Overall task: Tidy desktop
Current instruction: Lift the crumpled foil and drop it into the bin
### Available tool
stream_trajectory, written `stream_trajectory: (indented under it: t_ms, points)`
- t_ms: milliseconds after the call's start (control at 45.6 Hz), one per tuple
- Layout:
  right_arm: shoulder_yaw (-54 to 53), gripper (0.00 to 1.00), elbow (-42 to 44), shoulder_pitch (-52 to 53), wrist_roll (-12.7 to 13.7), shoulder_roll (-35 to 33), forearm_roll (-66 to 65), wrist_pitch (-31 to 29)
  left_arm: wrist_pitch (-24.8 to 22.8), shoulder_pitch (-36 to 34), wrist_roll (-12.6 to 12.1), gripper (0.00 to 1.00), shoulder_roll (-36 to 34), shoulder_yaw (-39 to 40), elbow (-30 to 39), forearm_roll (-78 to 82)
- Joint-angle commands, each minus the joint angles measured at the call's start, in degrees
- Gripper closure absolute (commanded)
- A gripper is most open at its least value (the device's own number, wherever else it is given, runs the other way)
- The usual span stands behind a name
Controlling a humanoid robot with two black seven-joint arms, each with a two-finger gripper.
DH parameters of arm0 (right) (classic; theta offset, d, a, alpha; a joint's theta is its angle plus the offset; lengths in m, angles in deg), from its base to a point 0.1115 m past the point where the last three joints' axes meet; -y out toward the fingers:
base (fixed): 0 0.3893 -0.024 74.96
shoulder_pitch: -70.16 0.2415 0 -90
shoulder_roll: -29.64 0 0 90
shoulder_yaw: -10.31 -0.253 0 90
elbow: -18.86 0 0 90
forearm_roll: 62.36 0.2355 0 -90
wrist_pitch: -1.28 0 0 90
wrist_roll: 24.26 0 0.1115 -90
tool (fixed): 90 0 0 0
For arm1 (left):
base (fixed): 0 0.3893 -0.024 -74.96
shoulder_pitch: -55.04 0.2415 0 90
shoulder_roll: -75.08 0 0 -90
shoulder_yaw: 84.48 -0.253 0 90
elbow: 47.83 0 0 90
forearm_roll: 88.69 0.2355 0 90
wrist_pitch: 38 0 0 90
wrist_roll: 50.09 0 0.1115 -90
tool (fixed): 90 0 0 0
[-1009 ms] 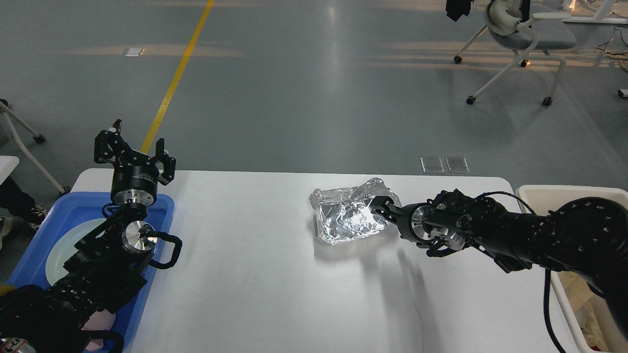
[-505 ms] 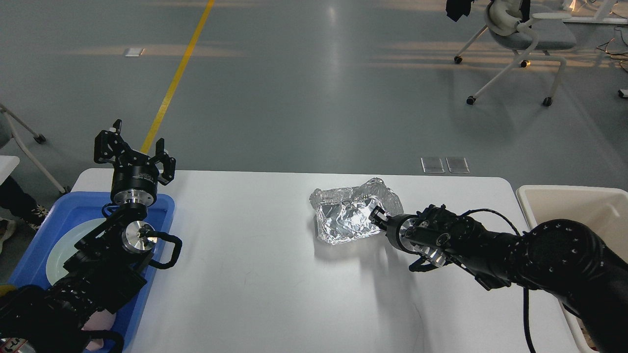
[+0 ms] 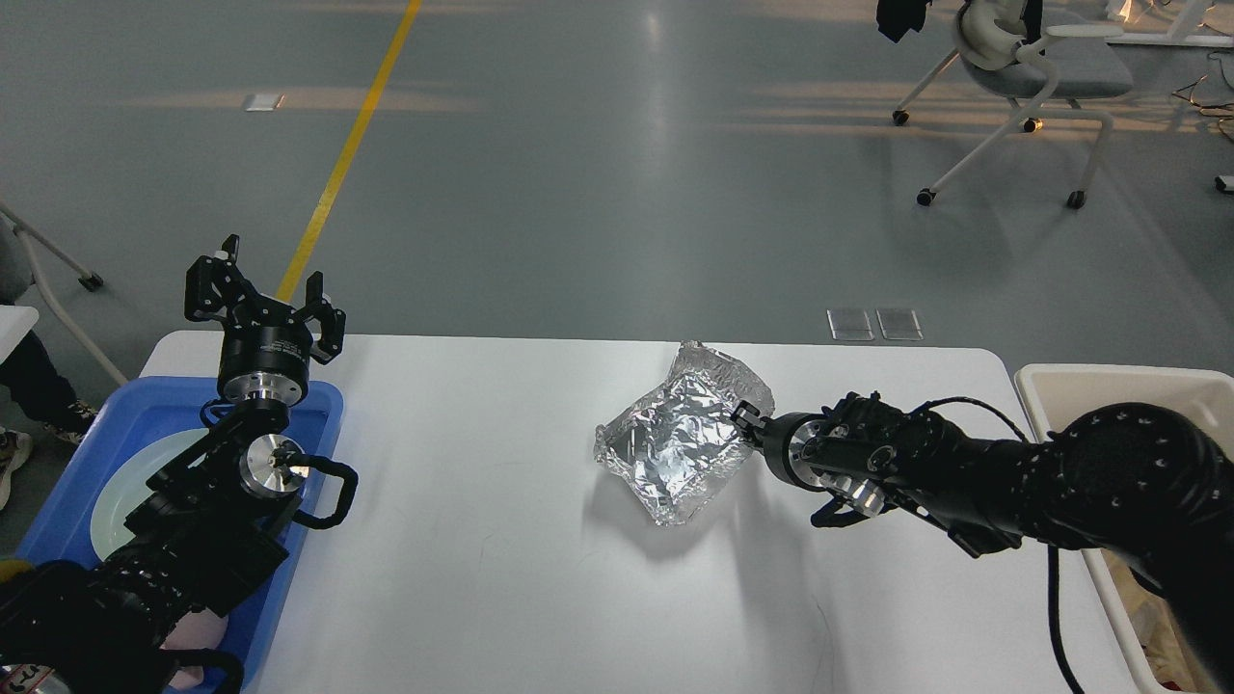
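The white desktop point(image 3: 482, 559) fills the lower view. A crumpled silver foil bag point(image 3: 675, 443) is near its middle, tilted with one corner down and a shadow under it. My right gripper point(image 3: 744, 422) comes in from the right and is shut on the bag's right edge. My left gripper point(image 3: 270, 281) is open and empty, pointing up over the far end of the blue tray point(image 3: 323, 400) at the desktop's left.
A pale round plate point(image 3: 120, 492) lies in the blue tray, partly hidden by my left arm. A beige bin point(image 3: 1109, 381) stands past the desktop's right edge, with crumpled waste low inside it. An office chair point(image 3: 1022, 67) stands on the floor far back right.
My right gripper closed in on the foil bag's right edge, and the bag has tipped up and turned, its left end swinging down toward me. My left arm has not moved.
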Motion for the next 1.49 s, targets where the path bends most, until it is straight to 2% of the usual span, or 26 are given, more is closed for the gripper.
stream_trajectory:
  t_ms: [0, 263, 461, 702, 855, 1031, 1338, 1470]
  points:
    - [0.3, 1.0, -6.3, 3.6, -0.1, -5.3, -0.5, -0.5, 0.0, 0.0, 0.0, 0.04, 0.0, 0.0, 0.0, 0.0]
    - [0.4, 1.0, -19.2, 13.9, -0.1, -20.2, -3.7, -1.2, 0.0, 0.0, 0.0, 0.04, 0.0, 0.0, 0.0, 0.0]
    - [0.8, 1.0, -24.5, 21.9, 0.0, -30.2, -4.9, -5.6, 0.0, 0.0, 0.0, 0.04, 0.0, 0.1, 0.0, 0.0]
    - [6.0, 1.0, -26.7, 35.3, 0.0, -40.6, -5.0, -16.9, 0.0, 0.0, 0.0, 0.04, 0.0, 0.0, 0.0, 0.0]
    - [6.3, 1.0, -25.8, 37.0, 0.0, -42.6, -7.0, -18.0, 0.0, 0.0, 0.0, 0.04, 0.0, 0.0, 0.0, 0.0]
    - [7.2, 1.0, -20.0, 31.4, 0.0, -43.0, -8.6, -17.1, 0.0, 0.0, 0.0, 0.04, 0.0, 0.0, 0.0, 0.0]
    - [5.8, 1.0, 2.5, 8.1, -0.3, -44.7, -8.2, -15.6, 0.0, 0.0, 0.0, 0.04, 0.0, 0.0, 0.0, 0.0]
    - [4.4, 1.0, 12.2, -3.1, -0.3, -43.7, -7.2, -11.9, 0.0, 0.0, 0.0, 0.04, 0.0, 0.0, 0.0, 0.0]
